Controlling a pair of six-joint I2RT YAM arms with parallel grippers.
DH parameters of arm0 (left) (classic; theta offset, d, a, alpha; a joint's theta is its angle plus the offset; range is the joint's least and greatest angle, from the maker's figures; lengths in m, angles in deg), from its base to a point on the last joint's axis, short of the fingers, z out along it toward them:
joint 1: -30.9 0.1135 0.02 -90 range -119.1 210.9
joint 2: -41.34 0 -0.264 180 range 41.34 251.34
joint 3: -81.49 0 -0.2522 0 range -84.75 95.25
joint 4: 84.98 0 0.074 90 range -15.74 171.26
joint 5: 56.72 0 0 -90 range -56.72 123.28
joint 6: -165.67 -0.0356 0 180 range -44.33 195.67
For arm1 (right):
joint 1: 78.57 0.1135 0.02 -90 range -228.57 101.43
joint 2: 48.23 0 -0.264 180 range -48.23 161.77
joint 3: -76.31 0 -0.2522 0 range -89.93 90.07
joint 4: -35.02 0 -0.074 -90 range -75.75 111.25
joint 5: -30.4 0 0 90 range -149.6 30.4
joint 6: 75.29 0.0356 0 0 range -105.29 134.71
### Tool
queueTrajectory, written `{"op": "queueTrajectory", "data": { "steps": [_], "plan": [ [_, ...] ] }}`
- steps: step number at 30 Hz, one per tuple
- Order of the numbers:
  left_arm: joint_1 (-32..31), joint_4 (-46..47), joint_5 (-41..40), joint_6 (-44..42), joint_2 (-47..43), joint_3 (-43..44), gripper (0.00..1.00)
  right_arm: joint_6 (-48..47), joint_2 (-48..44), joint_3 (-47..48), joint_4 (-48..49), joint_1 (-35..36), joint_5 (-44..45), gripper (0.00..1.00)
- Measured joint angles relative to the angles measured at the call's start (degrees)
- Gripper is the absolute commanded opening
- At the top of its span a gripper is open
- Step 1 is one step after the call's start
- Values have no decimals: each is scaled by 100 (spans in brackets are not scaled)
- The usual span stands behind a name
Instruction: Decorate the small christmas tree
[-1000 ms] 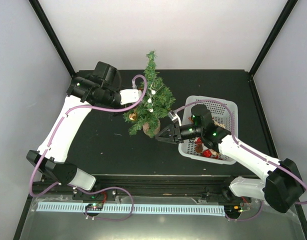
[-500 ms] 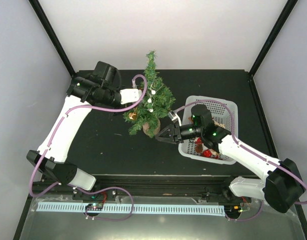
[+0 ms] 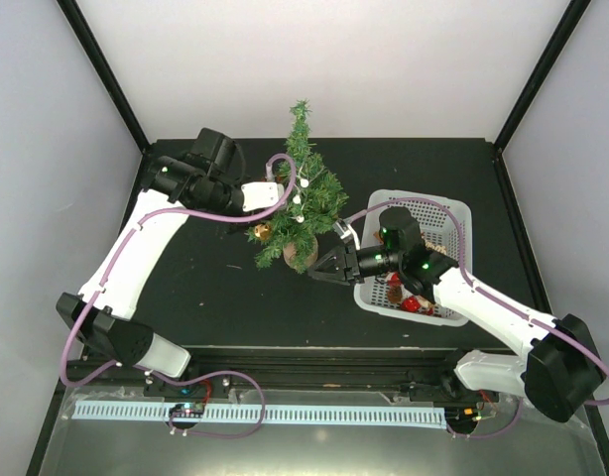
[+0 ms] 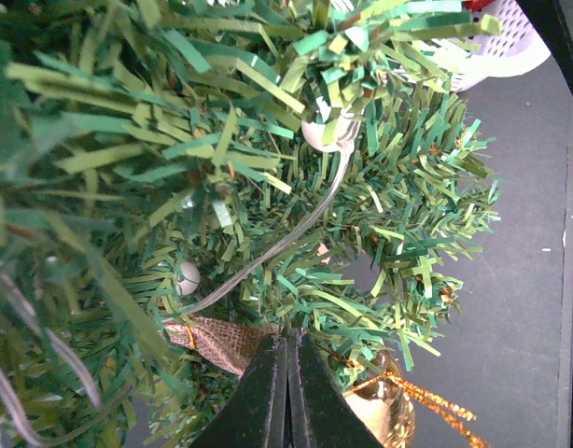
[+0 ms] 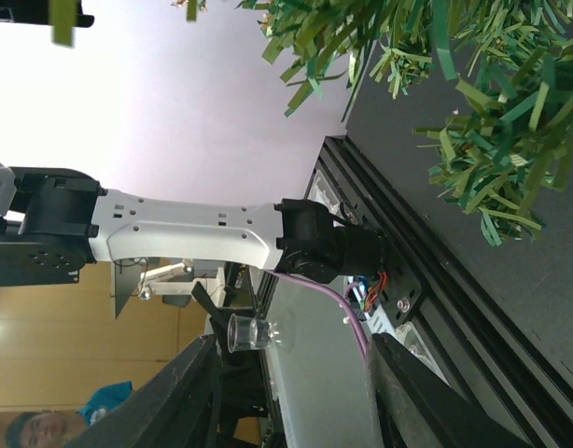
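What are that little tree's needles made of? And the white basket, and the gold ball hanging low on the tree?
Small christmas tree: the needles look like thin, flat-cut plastic strips, green and faintly glossy.
Basket: probably moulded plastic, white, with a perforated wall.
Gold bauble: a shiny, mirror-like skin; whether plastic or glass I cannot tell.

Location type: robotics laboratory test cell. A black counter (image 3: pixel 205 288) is enclosed by plain white panels (image 3: pixel 334 69) held in black corner posts (image 3: pixel 101 69). Two white arms (image 3: pixel 136 238) are bolted to a metal rail (image 3: pixel 314 359) at the counter's near edge, with purple cable (image 3: pixel 424 202) routed along them.
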Motion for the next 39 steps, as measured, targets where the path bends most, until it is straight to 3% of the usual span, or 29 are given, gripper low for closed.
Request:
{"op": "queueTrajectory", "data": {
  "steps": [26,33,39],
  "plan": [
    [0,229,-74,162,-227,-448,2,87,26,0,203,0,0,45],
    [0,323,-118,286,-264,-448,11,114,31,0,232,-2,0,45],
    [0,345,-155,348,-264,-448,24,127,33,0,232,0,0,45]
  ]
}}
